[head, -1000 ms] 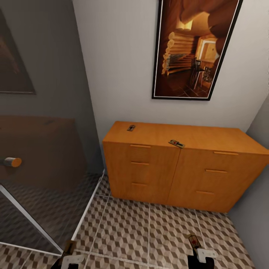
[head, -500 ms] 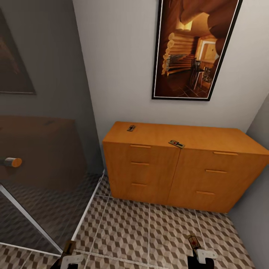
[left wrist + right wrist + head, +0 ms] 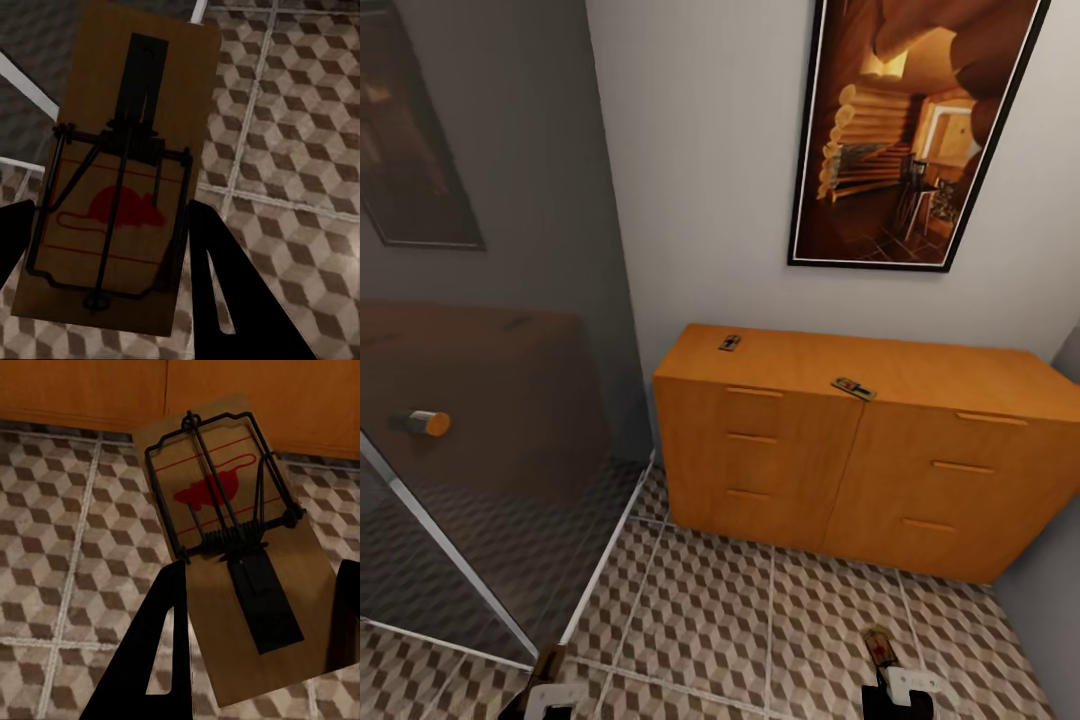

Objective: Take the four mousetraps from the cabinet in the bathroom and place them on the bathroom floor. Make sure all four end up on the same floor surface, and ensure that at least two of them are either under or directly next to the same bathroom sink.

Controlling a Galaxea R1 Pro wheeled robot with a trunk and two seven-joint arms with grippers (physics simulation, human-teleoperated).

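glass panel: a dark see-through screen [image 3: 480,400] fills the 9 o'clock side of the head view, with a small orange-tipped knob [image 3: 426,423] on it and a white frame rail [image 3: 455,555] running down toward 7 o'clock.
left gripper: down at 7 o'clock in the head view, the left gripper [image 3: 545,678] pokes up from the lower edge; in the left wrist view its dark fingers [image 3: 225,285] sit tight on both long sides of a trap.
left trap: the mousetrap in the left gripper [image 3: 124,172] is a tan board with black wire and a red mouse mark, face to the camera, hanging over the tiles.
floor: the cube-pattern floor [image 3: 740,620] spreads across 6 o'clock, pale grout lines between the tiles.
cabinet: the orange-brown cabinet [image 3: 800,480] stands against the wall just past centre toward 3 o'clock, drawers all shut, bar handles showing.
traps on top: one mousetrap [image 3: 729,342] lies on the cabinet top near its 10 o'clock corner; a second mousetrap [image 3: 854,388] lies at the front edge, mid-width, slightly overhanging, well apart from the first.
picture: a framed picture [image 3: 905,130] of a log interior hangs on the wall at 1 o'clock, above the cabinet.
right gripper: at 5 o'clock the right gripper [image 3: 888,672] rises from the lower edge, its fingers [image 3: 161,622] clamped on a trap's long edges.
right trap: the mousetrap in the right gripper [image 3: 236,547] is tilted, red mark up, over the tiles with the cabinet front close behind.
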